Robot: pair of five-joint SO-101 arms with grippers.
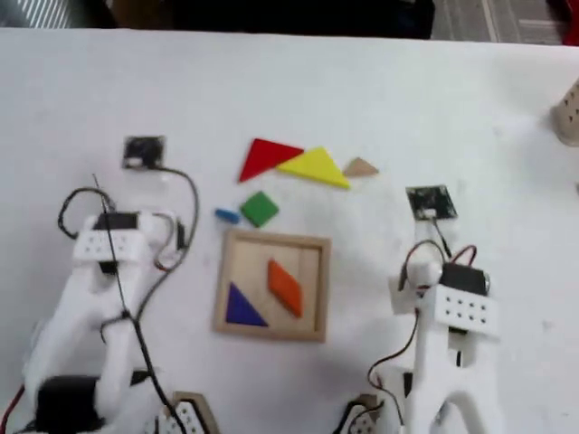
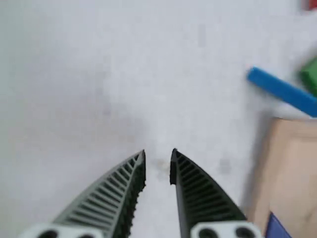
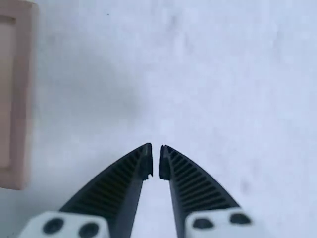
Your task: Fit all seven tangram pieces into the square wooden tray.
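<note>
The square wooden tray [image 1: 271, 242] lies at the table's middle front and holds a purple triangle [image 1: 242, 307] and an orange parallelogram [image 1: 284, 287]. Behind it lie a red triangle [image 1: 264, 157], a yellow triangle [image 1: 317, 166], a small tan triangle [image 1: 360, 167], a green square [image 1: 260, 208] and a small blue piece [image 1: 226, 215]. My left gripper [image 2: 157, 153] hovers over bare table left of the tray [image 2: 292, 168], near the blue piece [image 2: 282, 91], its tips almost touching and holding nothing. My right gripper [image 3: 155, 148] is shut and empty, right of the tray [image 3: 20, 99].
Two small dark boards with cables are mounted on the arms, one at the left [image 1: 143, 151] and one at the right [image 1: 431, 202]. A pale perforated object [image 1: 568, 113] stands at the far right edge. The white arm bodies [image 1: 109, 244] [image 1: 457, 307] flank the tray.
</note>
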